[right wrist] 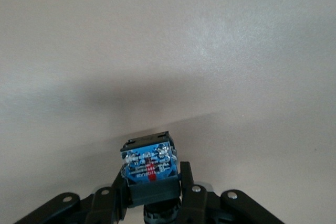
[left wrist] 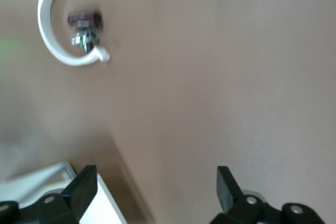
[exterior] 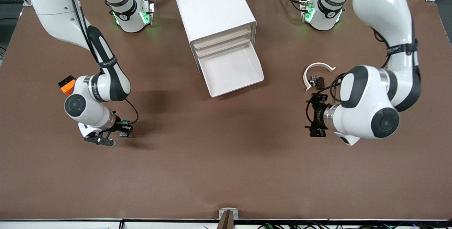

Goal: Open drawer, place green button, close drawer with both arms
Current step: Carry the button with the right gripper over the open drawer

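Observation:
The lowest drawer stands pulled out of the white cabinet, its tray bare. My right gripper is shut on the button and holds it low over the brown table toward the right arm's end. In the right wrist view the button's blue-grey base block sticks out from between the shut fingers of the right gripper; its green cap is hidden. My left gripper is open and empty over the table toward the left arm's end. In its wrist view the left gripper has its jaws wide apart, with a drawer corner beside one finger.
A white arc with small black-brown pieces lies on the table close to the left gripper, also in the left wrist view. An orange block sits by the right arm's forearm. The two upper drawers are shut.

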